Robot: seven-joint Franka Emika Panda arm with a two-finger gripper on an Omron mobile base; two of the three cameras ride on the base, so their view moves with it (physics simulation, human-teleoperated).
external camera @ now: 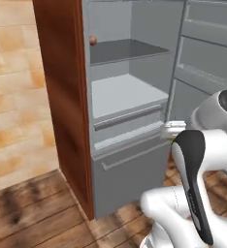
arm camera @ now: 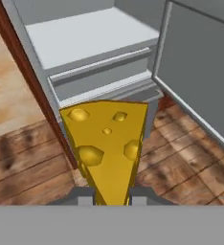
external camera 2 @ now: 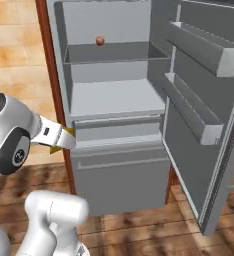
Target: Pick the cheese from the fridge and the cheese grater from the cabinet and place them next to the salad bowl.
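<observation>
Gripper (arm camera: 111,200) clamps the cheese (arm camera: 106,143) (wedge tip hides fingertips) before the open fridge (arm camera: 90,33)

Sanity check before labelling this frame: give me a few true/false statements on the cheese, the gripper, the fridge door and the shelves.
1. The yellow holed cheese wedge sits clamped in the two-finger gripper. True.
2. The tall grey fridge has its door shut. False: the door stands open to the right.
3. A small round reddish fruit rests on an upper fridge shelf. True.
4. The cheese lies on the wide pale middle shelf. False: it is outside the fridge, over the wooden floor.
</observation>
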